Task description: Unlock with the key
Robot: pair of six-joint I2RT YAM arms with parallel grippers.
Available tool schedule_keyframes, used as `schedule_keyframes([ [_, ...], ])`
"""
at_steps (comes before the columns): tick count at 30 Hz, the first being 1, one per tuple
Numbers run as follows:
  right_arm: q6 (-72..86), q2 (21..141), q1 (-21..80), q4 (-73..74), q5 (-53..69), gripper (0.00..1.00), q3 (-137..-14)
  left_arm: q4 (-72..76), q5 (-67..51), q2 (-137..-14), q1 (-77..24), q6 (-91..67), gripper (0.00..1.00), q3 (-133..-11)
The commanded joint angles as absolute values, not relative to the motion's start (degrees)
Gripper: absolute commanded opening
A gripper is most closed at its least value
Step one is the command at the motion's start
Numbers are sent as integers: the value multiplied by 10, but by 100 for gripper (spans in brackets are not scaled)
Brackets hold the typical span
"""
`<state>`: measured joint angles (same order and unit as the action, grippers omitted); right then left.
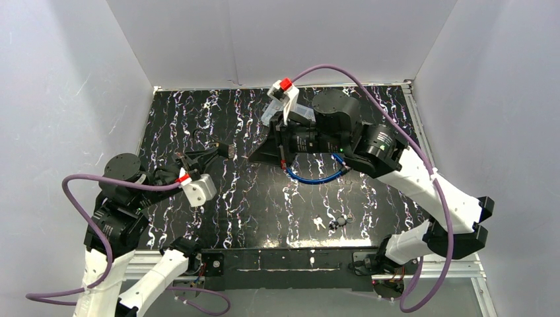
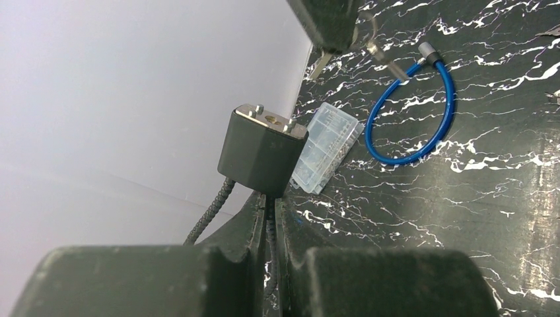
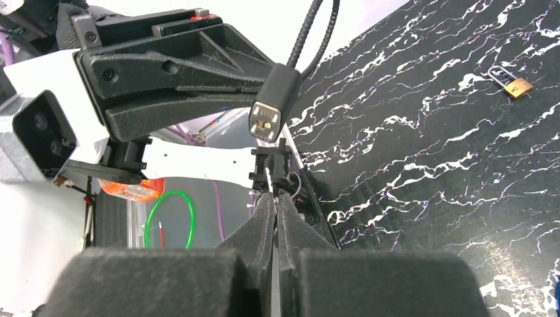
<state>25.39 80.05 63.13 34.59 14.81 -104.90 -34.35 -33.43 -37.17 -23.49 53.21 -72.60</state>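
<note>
**Top external view:** the left gripper and right gripper meet nose to nose above the table, with the small black lock body between them; a blue cable loop lies on the right gripper's side of the lock body, well apart from it; the key cannot be made out here.

**Left wrist view:** the left gripper is closed, pinching a strand of the braided cable just beneath the lock body; the lock body is held raised, its metal keyhole face turned toward the right gripper; the key, a thin silver blade, projects from that gripper's closed tips, near the face but apart from it; a clear box lies on the table just beyond the lock body.

**Right wrist view:** the right gripper is clamped on the key, seen edge-on, short of the keyhole face of the lock body; a brass padlock rests well apart from the lock body.

**Progress, as judged:** lock and key are both grasped and face each other; final alignment, insertion and turning remain.
</note>
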Motion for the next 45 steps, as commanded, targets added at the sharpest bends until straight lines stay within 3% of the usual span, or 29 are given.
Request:
schedule_keyframes([
  [1, 258, 822, 634, 321, 153, 1, -1094, -336, -329, -372, -237, 550, 0, -736],
  [45, 278, 884, 634, 333, 142, 1, -1134, -377, -304, -365, -236, 641, 0, -719],
])
